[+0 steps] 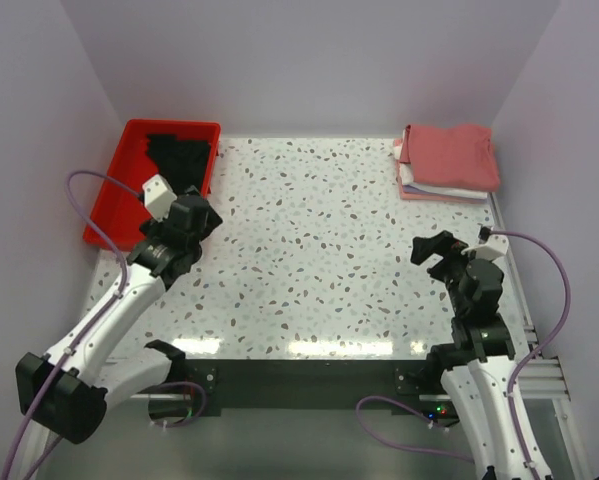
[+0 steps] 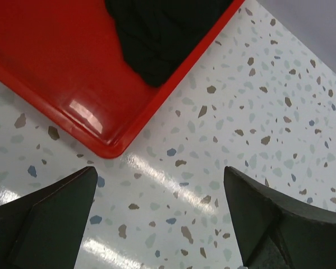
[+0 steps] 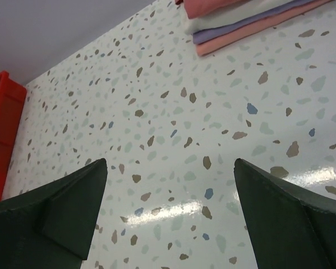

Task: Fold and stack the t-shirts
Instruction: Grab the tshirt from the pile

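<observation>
Your left gripper point(image 2: 159, 208) and right gripper point(image 3: 170, 208) gape wide, empty. The black t-shirt point(image 1: 179, 155) lies in the red tray point(image 1: 114, 205) at the tabletop's point(image 1: 329, 260) far left corner; folded t-shirts point(image 1: 447, 160) sit stacked at the far right corner.

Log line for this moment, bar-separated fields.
left gripper: jaws open, empty, near tray corner | right gripper: jaws open, empty, above table | black shirt: in tray | folded stack: far right

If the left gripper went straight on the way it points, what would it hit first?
Likely the near corner of the red tray, ahead of the open left gripper; the black t-shirt lies beyond it. Depth is unclear.
</observation>
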You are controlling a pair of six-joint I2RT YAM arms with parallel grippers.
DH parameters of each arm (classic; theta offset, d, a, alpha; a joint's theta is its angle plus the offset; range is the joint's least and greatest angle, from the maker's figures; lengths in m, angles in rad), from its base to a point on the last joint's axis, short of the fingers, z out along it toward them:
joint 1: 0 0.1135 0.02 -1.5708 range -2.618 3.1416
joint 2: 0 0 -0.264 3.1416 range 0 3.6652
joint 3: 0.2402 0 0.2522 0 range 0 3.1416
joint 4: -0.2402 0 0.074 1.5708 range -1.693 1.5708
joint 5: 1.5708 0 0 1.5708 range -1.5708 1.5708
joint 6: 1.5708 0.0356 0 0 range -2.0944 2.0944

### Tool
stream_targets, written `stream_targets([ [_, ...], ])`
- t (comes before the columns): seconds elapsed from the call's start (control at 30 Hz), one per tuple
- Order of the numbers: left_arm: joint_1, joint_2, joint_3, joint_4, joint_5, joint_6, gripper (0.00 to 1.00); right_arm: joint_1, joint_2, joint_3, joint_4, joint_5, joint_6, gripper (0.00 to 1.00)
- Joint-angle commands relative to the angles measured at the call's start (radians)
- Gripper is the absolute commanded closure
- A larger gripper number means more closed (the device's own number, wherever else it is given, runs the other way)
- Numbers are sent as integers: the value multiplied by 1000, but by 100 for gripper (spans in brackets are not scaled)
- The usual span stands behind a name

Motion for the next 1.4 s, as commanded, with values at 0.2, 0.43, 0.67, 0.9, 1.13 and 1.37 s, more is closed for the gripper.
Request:
stream_targets([
  [0.2,323,292,206,183,214,171,0,0,52,14,35,-105,16,1],
  [0.43,477,599,358,240,395,190,0,2,43,13,36,-166,0,1],
  [0.67,529,935,534,249,432,209,0,0,31,-2,58,-209,-9,1],
  [0.9,548,1054,622,243,506,220,35,0,55,-7,72,-213,-7,1],
  [1.13,551,1005,680,202,491,218,100,0,67,-2,69,-237,-10,1],
  [1.37,548,680,678,223,460,207,100,0,67,-7,75,-257,-7,1],
])
